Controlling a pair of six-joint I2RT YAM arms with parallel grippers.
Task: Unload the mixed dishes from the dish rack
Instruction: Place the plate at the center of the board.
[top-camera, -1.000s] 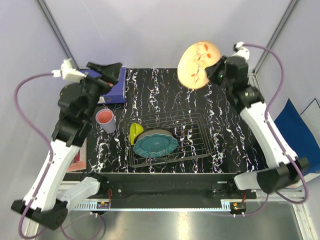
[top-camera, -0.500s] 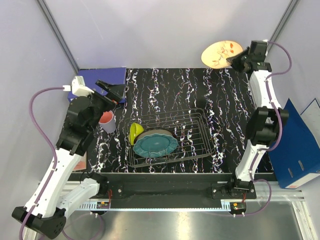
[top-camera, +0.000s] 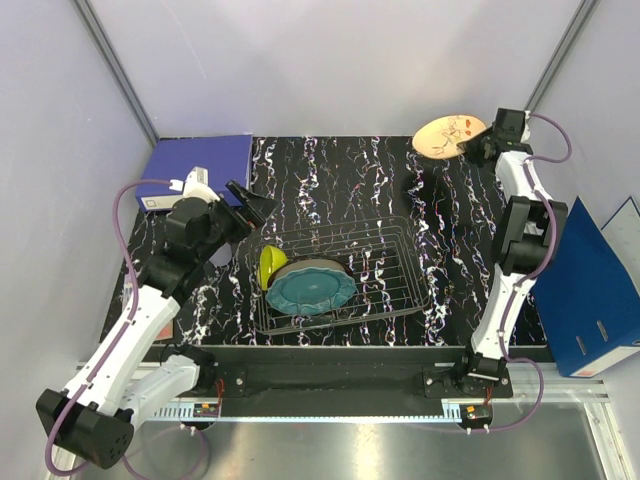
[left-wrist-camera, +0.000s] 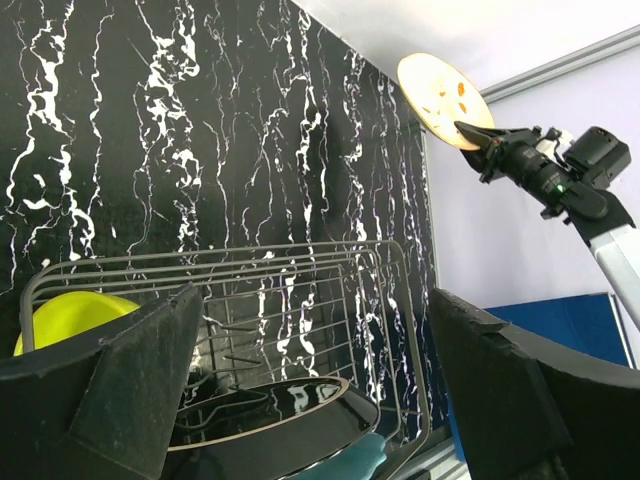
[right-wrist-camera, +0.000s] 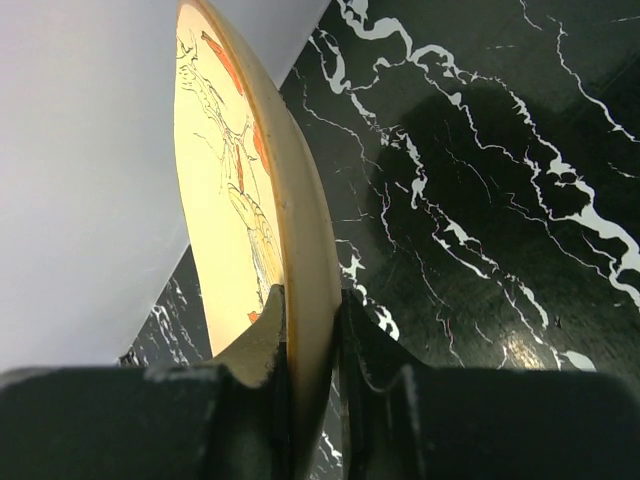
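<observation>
Your rack (top-camera: 400, 250) sits mid-table, holding the teal plate (top-camera: 310, 291) with a yellow bowl (top-camera: 270, 265) just beside it. Right gripper (top-camera: 470, 147) pinches the cream plate (top-camera: 445, 134) by its rim at the far right corner. Left gripper (left-wrist-camera: 315, 310) hangs spread by the rack's far left corner.

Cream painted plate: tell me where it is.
In the top view the cream plate is far right, rim clamped in the right pincer, beyond the dish rack.
</observation>
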